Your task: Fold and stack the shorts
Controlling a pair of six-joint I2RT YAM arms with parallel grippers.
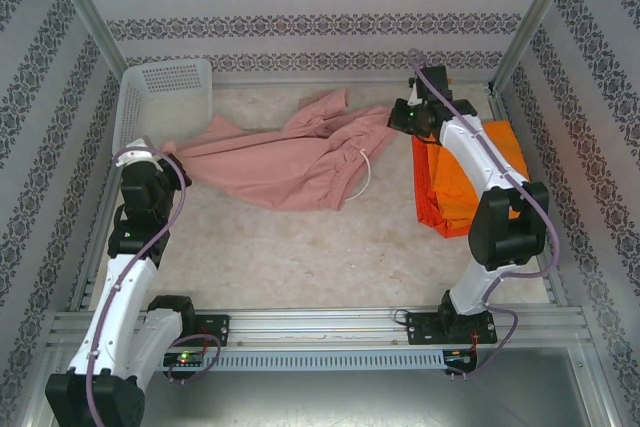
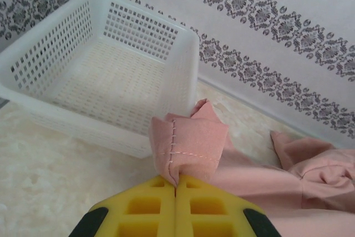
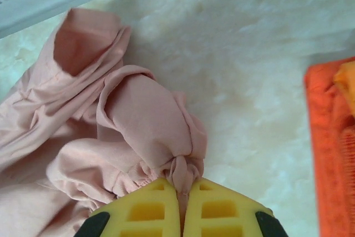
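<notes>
The left hand (image 2: 176, 181) and right hand (image 3: 182, 186) each pinch the dusty pink shorts (image 1: 290, 162); both move, the right faster, probably flattening them.

Shorts (image 1: 290, 162) between basket (image 1: 165, 87) (left) and stack (image 1: 440, 199)

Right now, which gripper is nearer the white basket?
Left. The left gripper pinches the pink shorts beside the basket; the right gripper pinches them far off, by the orange shorts.

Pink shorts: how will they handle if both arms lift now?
Likely floppy: the pink shorts lie crumpled and creased, so the middle should sag between grips. Probably light; the thin fabric bunches small in the left gripper. The right gripper pinches only a gathered tip, which might slip.
</notes>
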